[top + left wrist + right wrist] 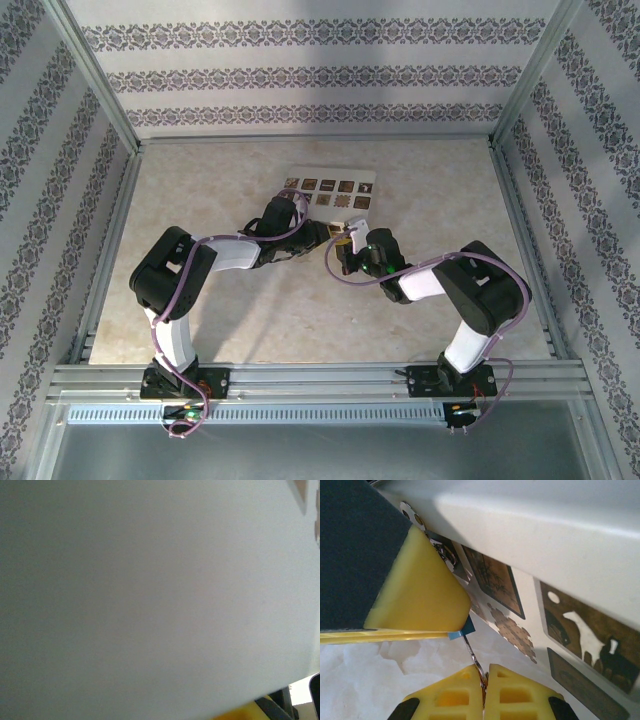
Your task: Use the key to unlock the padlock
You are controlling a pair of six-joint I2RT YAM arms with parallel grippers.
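Right pincer [484, 674] is clamped on the thin key [471, 653], aiming it toward the left pincer [437, 630], likely steadying the padlock; its grip I cannot tell.

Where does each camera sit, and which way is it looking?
Top external: above, behind; looks down at the table, left arm, right arm.
Left wrist: faces a blurred white surface close up.
Right wrist: looks past the right gripper, pinching the key, toward the picture sheet.
Top and right wrist share that sheet.
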